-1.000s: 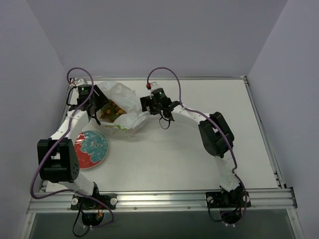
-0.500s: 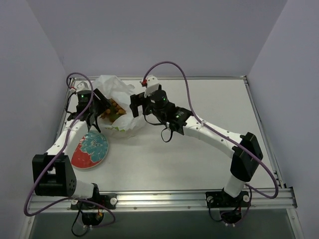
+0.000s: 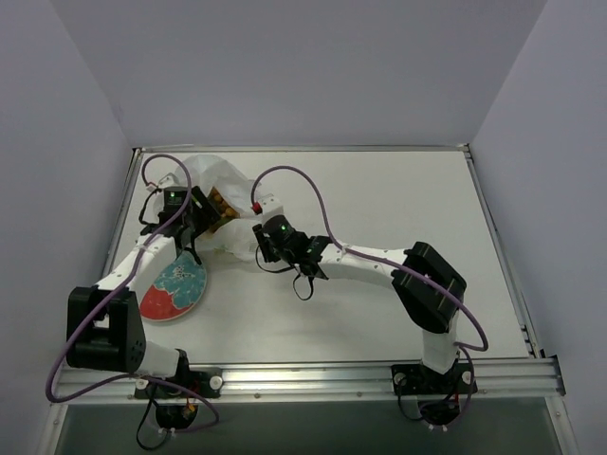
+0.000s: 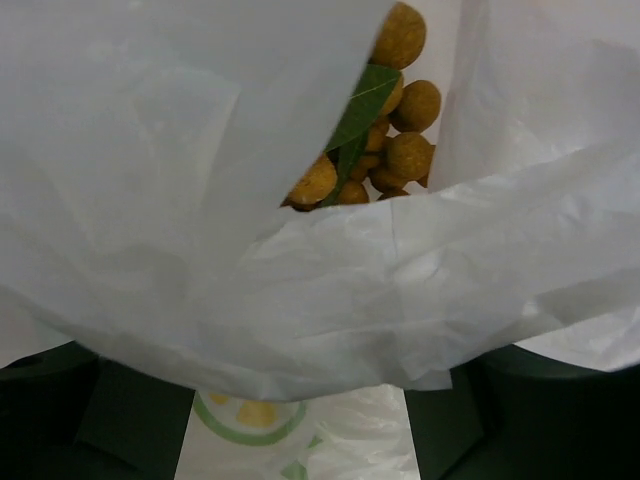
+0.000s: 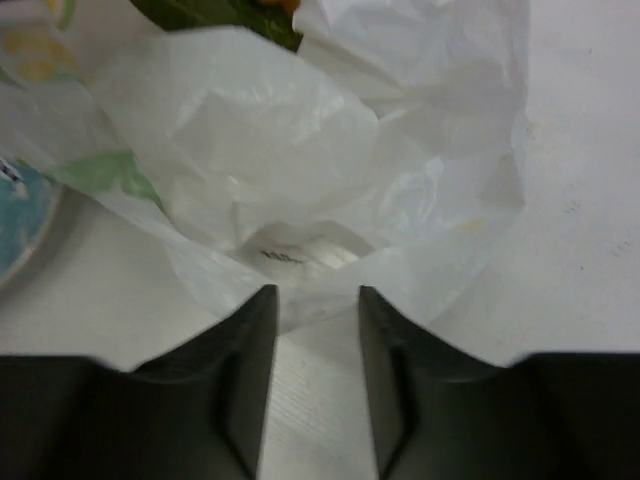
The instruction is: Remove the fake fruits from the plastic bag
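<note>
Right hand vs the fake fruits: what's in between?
Only the plastic bag. In the right wrist view, its crumpled white folds fill the stretch from the right hand up to the fake fruits peeking in at the top edge.

White-linked left arm (image 3: 142, 261) and right arm (image 3: 370, 258), black joints, purple cables (image 3: 287, 169)

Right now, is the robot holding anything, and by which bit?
The right hand has the plastic bag's edge between its parted fingers; no sure grip. The left hand is buried in bag film; its grip cannot be told.
</note>
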{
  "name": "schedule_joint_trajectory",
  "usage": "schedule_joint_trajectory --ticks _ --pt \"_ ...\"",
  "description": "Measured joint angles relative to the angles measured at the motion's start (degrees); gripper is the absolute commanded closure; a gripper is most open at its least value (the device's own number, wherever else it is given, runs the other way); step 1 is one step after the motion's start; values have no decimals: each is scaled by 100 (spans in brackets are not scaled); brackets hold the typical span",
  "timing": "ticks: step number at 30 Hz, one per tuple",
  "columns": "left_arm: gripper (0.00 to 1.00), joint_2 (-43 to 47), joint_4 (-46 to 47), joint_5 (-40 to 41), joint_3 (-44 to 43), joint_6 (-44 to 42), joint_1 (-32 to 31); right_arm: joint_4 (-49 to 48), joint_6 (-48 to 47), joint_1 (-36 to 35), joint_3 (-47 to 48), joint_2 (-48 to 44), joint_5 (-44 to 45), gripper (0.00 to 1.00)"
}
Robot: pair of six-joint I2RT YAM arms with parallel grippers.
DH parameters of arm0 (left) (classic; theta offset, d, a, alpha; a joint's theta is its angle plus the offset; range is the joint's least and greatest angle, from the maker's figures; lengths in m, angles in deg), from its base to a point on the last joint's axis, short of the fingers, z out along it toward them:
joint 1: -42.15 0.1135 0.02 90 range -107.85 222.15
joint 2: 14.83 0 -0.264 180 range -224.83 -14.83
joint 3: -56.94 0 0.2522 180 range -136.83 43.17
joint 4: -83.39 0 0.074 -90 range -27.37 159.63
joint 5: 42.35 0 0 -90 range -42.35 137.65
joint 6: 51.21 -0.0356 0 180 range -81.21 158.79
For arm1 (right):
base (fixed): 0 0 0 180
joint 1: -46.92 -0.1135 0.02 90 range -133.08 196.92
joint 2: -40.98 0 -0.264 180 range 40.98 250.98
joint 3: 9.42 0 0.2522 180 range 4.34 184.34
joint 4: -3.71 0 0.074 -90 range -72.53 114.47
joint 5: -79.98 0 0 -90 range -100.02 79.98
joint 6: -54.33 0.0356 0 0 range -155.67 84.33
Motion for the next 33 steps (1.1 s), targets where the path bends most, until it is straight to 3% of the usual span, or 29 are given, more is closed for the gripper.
schedule_joint_trajectory --ticks 8,12,22,26,31,33 --pt "30 -490 472 210 87 144 -2 -374 184 -11 -595 9 2 79" --pt "35 -828 702 365 17 221 -2 -511 175 -11 -595 9 -2 80" --pt "73 -1237 1287 507 2 365 55 -597 153 -11 -590 11 -179 80" --pt "97 -1235 1569 533 2 348 59 -597 153 -11 -590 11 -205 75" --pt "98 -1169 1784 529 22 247 61 -588 151 -11 -603 -96 -210 70" --pt "98 -1038 1851 463 83 225 63 -590 162 -11 -605 -190 -208 59"
